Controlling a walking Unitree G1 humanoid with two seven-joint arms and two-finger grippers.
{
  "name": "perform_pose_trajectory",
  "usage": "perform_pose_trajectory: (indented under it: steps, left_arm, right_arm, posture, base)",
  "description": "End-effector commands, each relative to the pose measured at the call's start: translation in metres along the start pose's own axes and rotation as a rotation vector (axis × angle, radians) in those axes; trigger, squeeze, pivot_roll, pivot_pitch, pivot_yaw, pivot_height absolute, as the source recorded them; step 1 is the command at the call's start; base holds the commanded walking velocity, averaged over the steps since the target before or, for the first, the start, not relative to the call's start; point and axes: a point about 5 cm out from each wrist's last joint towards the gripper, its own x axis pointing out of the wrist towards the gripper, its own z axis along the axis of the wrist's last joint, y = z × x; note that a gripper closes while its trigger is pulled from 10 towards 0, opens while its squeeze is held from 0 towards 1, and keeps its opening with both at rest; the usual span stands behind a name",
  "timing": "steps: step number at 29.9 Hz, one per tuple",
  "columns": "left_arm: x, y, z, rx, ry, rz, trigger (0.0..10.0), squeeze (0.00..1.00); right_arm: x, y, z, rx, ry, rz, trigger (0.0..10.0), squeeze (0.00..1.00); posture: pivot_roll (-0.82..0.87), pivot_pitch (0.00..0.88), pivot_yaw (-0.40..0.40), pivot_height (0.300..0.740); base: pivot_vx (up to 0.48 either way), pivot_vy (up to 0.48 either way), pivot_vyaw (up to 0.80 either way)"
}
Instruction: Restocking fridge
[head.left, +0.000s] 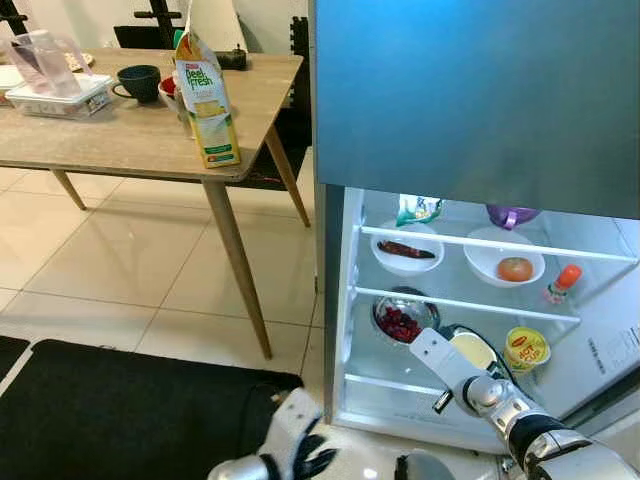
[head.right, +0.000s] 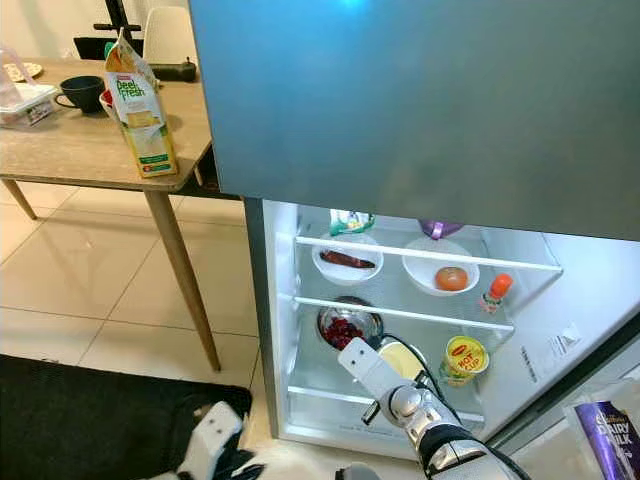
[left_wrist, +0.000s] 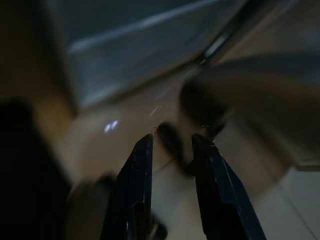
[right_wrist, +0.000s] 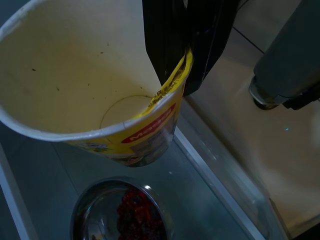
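Nearest you, your left hand (head.left: 300, 455) is moving low over the black mat (head.left: 110, 415), its two fingers (left_wrist: 137, 185) a little apart with nothing between them. Further in, your right hand (right_wrist: 187, 47) is inside the open fridge (head.left: 345, 300), clamped on the rim of an empty noodle cup (right_wrist: 90, 95), one finger inside the wall and one outside. The cup is held above the lower glass shelf (right_wrist: 200, 200), beside the steel bowl of red berries (right_wrist: 122, 215). It looks light, thin-walled paper: it should crush or fold easily, so keep the pinch gentle at the rolled rim, where it is stiffest. Its inside is pale cream with a few specks, its outside yellow with red lettering. Beyond, a second yellow cup (head.left: 526, 348) stands on the same shelf. Furthest back, a juice carton (head.left: 207, 98) waits on the bench (head.left: 120, 140).
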Motion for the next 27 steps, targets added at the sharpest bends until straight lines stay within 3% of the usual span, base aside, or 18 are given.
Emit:
perform_pose_trajectory:
  steps: [1,4,5,8,9,10,11,12,13,16,19,20,21,22,23,27]
  left_arm:
    - [-0.016,0.016,-0.019,-0.075,0.064,0.130,10.0,0.00]
    - [-0.037,0.042,-0.027,-0.137,0.078,0.306,10.0,0.00]
    - [-0.037,0.042,-0.027,-0.137,0.078,0.306,10.0,0.00]
    - [-0.077,0.087,-0.027,-0.185,0.067,0.578,10.0,0.00]
    - [-0.077,0.087,-0.027,-0.185,0.067,0.578,10.0,0.00]
    - [-0.095,0.103,-0.024,-0.193,0.054,0.670,10.0,0.00]
    - [-0.095,0.103,-0.024,-0.193,0.054,0.670,10.0,0.00]
    - [-0.109,0.116,-0.021,-0.189,0.045,0.745,10.0,0.00]
    - [-0.109,0.116,-0.021,-0.189,0.045,0.745,10.0,0.00]
    - [-0.153,0.153,0.003,-0.147,-0.017,0.953,10.0,0.00]
    - [-0.159,0.158,0.009,-0.137,-0.032,0.985,10.0,0.00]
    - [-0.167,0.167,0.023,-0.115,-0.080,1.011,10.0,0.00]
    - [-0.167,0.167,0.023,-0.115,-0.080,1.011,10.0,0.00]
    - [-0.177,0.182,0.061,-0.050,-0.198,1.034,10.0,0.00]
    - [-0.179,0.187,0.080,-0.015,-0.255,1.036,10.0,0.00]
    - [-0.173,0.186,0.094,0.013,-0.310,0.998,10.0,0.00]
  right_arm:
    - [-0.001,-0.002,-0.004,0.008,0.018,-0.011,10.0,0.00]
    - [-0.001,-0.003,-0.005,0.011,0.019,-0.015,10.0,0.00]
    - [-0.001,-0.003,-0.005,0.011,0.019,-0.015,10.0,0.00]
    - [-0.001,-0.004,-0.005,0.015,0.022,-0.021,10.0,0.00]
    - [-0.001,-0.004,-0.005,0.015,0.022,-0.021,10.0,0.00]
    - [-0.001,-0.004,-0.005,0.015,0.024,-0.023,10.0,0.00]
    - [-0.001,-0.004,-0.005,0.015,0.024,-0.023,10.0,0.00]
    - [-0.001,-0.005,-0.006,0.016,0.025,-0.024,10.0,0.00]
    - [-0.001,-0.005,-0.006,0.016,0.025,-0.024,10.0,0.00]
    - [-0.001,-0.005,-0.006,0.020,0.028,-0.029,10.0,0.00]
    - [-0.001,-0.005,-0.006,0.022,0.028,-0.030,10.0,0.00]
    - [-0.001,-0.005,-0.006,0.024,0.029,-0.032,10.0,0.00]
    - [-0.001,-0.005,-0.006,0.024,0.029,-0.032,10.0,0.00]
    - [-0.001,-0.005,-0.007,0.026,0.036,-0.037,10.0,0.00]
    - [-0.001,-0.005,-0.008,0.025,0.042,-0.041,10.0,0.00]
    - [-0.001,-0.006,-0.010,0.026,0.050,-0.046,10.0,0.00]
  posture:
    - [-0.07,0.058,-0.013,0.645]
    - [-0.07,0.058,-0.010,0.645]
    - [-0.07,0.058,-0.010,0.645]
    - [-0.07,0.057,-0.010,0.645]
    - [-0.07,0.057,-0.010,0.645]
    - [-0.06,0.057,-0.010,0.645]
    - [-0.06,0.057,-0.010,0.645]
    - [-0.06,0.057,-0.011,0.645]
    - [-0.06,0.057,-0.011,0.645]
    - [-0.06,0.056,-0.011,0.645]
    - [-0.06,0.056,-0.011,0.645]
    - [-0.06,0.056,-0.011,0.645]
    - [-0.06,0.056,-0.011,0.645]
    - [-0.06,0.056,-0.011,0.645]
    - [-0.06,0.056,-0.011,0.645]
    - [-0.06,0.058,-0.005,0.640]
  base:
    - [0.000,0.000,0.00]
    - [0.000,0.000,0.00]
    - [0.000,0.000,0.00]
    - [0.000,0.000,0.00]
    - [0.000,0.000,0.00]
    - [0.000,0.000,0.00]
    - [0.000,0.000,0.00]
    - [0.000,0.000,0.00]
    - [0.000,0.000,0.00]
    - [0.000,0.000,0.00]
    - [0.000,0.000,0.00]
    - [0.000,0.000,0.00]
    - [0.000,0.000,0.00]
    - [0.000,0.000,0.00]
    - [0.000,0.000,0.00]
    - [0.000,0.000,0.00]
